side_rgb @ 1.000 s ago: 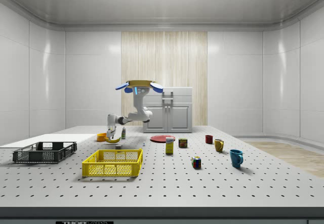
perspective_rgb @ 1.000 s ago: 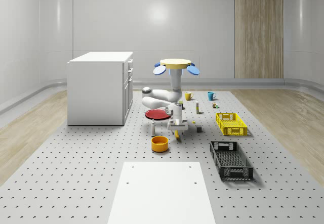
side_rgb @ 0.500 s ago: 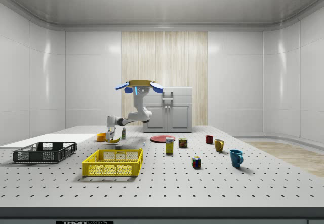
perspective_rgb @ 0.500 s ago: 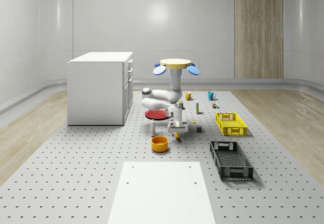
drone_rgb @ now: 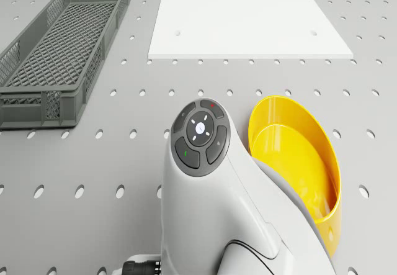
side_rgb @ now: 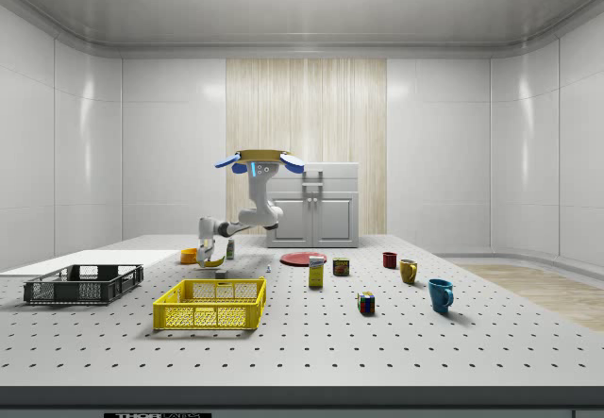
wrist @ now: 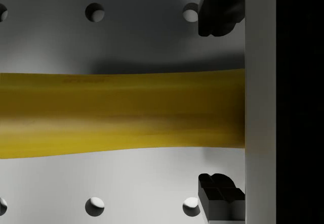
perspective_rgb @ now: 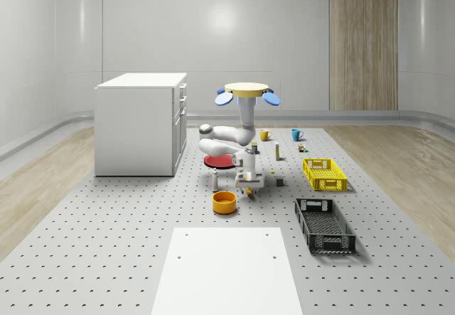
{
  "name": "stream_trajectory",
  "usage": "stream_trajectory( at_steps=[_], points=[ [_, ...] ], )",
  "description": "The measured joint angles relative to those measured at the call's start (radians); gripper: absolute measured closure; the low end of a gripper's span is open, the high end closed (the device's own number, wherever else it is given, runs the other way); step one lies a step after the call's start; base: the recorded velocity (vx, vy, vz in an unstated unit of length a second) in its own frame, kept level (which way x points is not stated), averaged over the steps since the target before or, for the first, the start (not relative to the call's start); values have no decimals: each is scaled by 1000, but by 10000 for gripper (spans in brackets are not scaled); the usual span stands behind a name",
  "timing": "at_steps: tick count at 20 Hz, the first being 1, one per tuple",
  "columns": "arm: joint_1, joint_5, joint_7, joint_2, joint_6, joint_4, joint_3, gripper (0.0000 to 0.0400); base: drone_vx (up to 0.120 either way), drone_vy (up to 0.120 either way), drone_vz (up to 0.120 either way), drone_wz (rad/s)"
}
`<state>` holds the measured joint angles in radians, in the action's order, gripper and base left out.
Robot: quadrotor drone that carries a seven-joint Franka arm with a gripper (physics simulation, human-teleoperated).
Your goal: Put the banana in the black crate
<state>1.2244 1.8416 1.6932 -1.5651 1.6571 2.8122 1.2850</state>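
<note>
Three things mattered as we read the whole-scene view from its left, each placed against the black slatted plastic crate (perspective_rgb: 324,224). Farthest left of the crate sat a round orange bowl (perspective_rgb: 224,201). Between bowl and crate, and a little farther back than the crate, the long yellow banana (perspective_rgb: 249,190) lay on the perforated table, well apart from the crate. The white two-finger gripper (perspective_rgb: 248,184) hung right over the banana, while the yellow-topped drone (perspective_rgb: 247,91) hovered higher and farther back. In the wrist view the dark fingertips (wrist: 217,11) stood spread, one on each side of the banana and clear of its skin. We judged the grasp to be the step in hand. Next came closing squarely on the fruit, lifting, then carrying it rightward to the crate.
</note>
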Motion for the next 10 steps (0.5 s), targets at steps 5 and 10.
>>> stream_trajectory(
  at_steps=[5, 10],
  points=[
    [1, 6, -1, 2, 1, -3, -6, 184, 0, 0, 0, 0],
    [0, 9, -19, 4, -3, -3, -6, 210, 0, 0, 0, 0]
  ],
)
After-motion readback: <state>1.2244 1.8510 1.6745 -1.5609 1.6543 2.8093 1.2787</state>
